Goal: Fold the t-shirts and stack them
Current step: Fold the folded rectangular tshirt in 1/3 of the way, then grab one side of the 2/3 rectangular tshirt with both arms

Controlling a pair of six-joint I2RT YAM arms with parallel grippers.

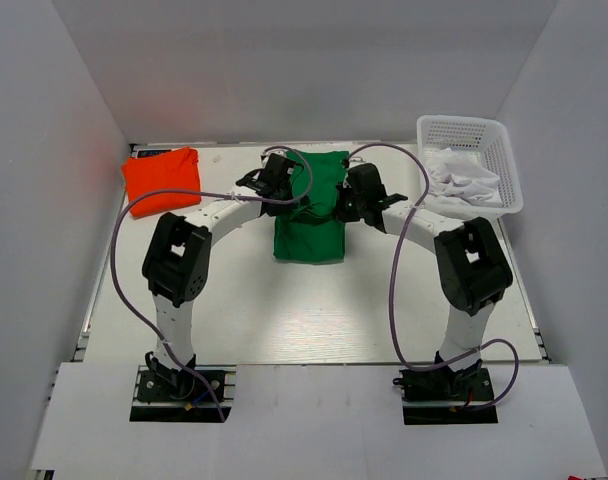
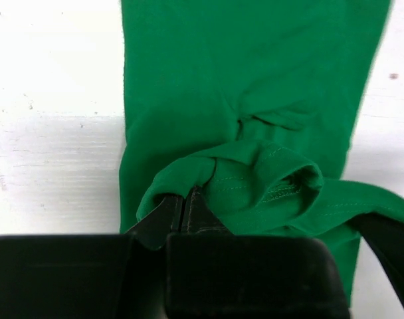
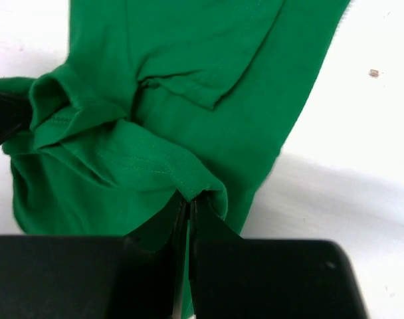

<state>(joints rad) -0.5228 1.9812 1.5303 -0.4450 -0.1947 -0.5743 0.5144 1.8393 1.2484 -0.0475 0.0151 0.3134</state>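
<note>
Working on the bright green short-sleeved cloth t-shirt [image 1: 309, 235], spread as a narrow lengthwise strip mid-way across the white table [image 1: 284, 320], beyond the arm bases. Pinched about midway along by both claws: left gripper [image 2: 187, 199] pressed together on a gathered fold at the strip's left side, right gripper [image 3: 190, 199] pressed together on a stitched edge at its right side. Probably a fold onto the middle.

Keep both pinches level and as far apart as the strip is wide, so as to hold the edge taut rather than sagging. Carry the held edge over together, lay it down on the middle of the strip, and let go only once flat. Mind the loose hemmed bunch between the claws: likely to tuck under as a lump unless drawn out first.

Only from above: the vivid orange-red folded t-shirt [image 1: 162, 178] at the far left corner, well apart from the green one and the likely base of the stack; also the white plastic lattice basket [image 1: 474, 135] at far right, holding white cloth [image 1: 464, 180]. Jaws hidden there under the wrists. Only from the wrist views: stitching, the crumpled gather, and cloth caught between closed fingers.
</note>
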